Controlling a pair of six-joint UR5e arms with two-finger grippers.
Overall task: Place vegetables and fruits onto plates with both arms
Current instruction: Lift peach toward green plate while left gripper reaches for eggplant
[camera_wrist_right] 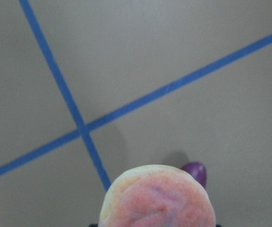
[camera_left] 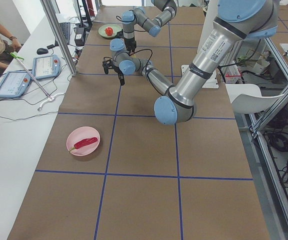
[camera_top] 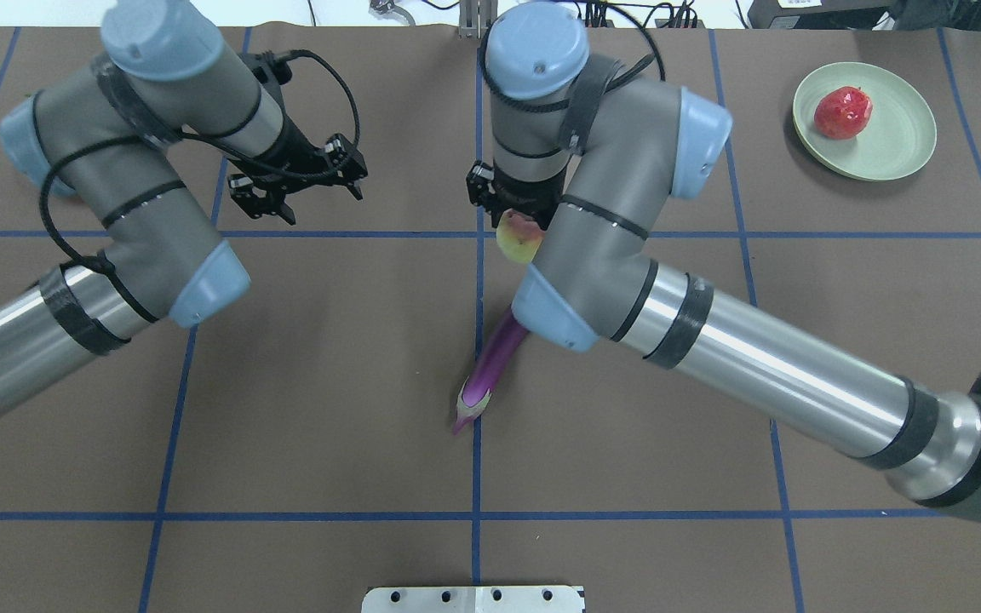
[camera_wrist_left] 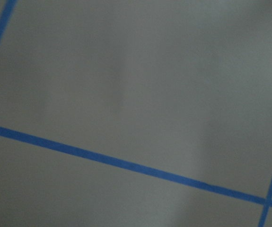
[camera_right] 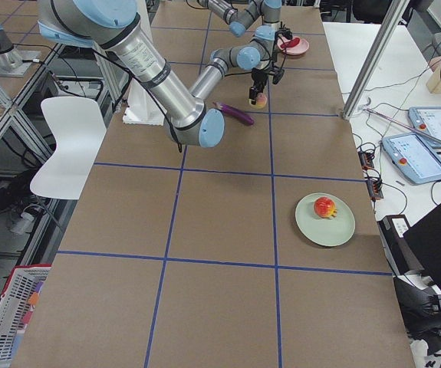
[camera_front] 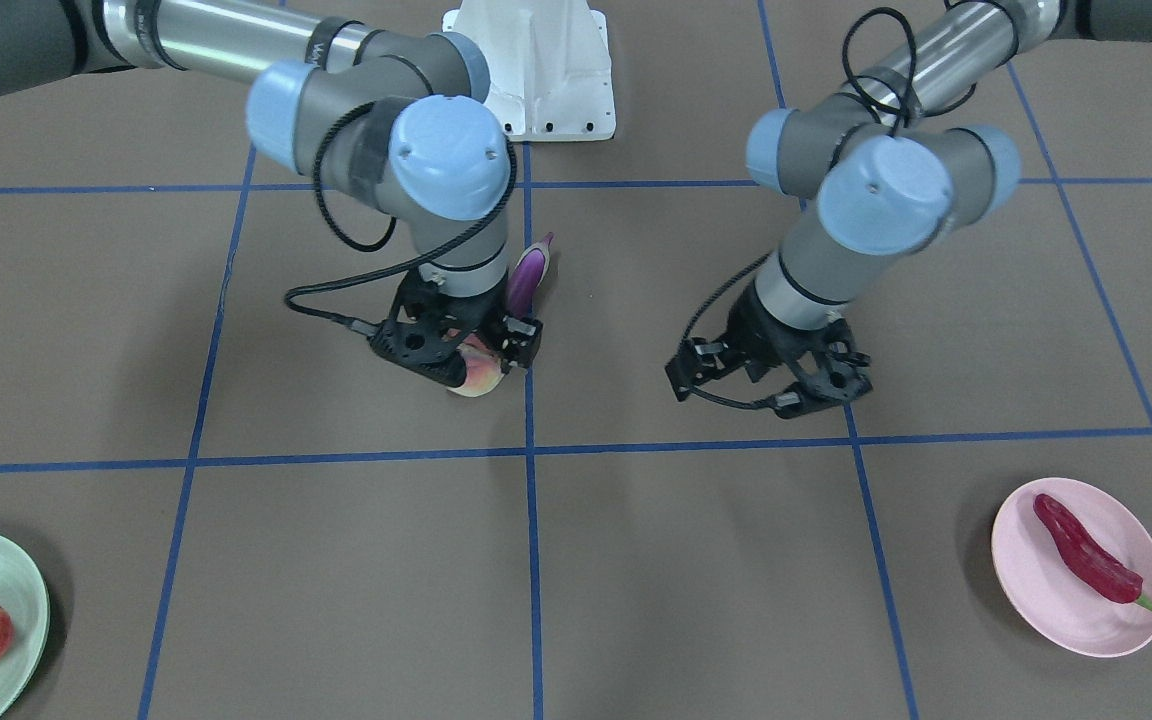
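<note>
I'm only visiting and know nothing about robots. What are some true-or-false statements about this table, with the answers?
1. The chili lies on the pink plate. True.
2. The pomegranate sits on the bare table. False: it is on the green plate.
3. The right arm has its jaws closed on the peach. True.
4. The eggplant is on a plate. False: it lies on the table beside the right arm.
5. The left arm is carrying something. False: its jaws are open and empty.
</note>
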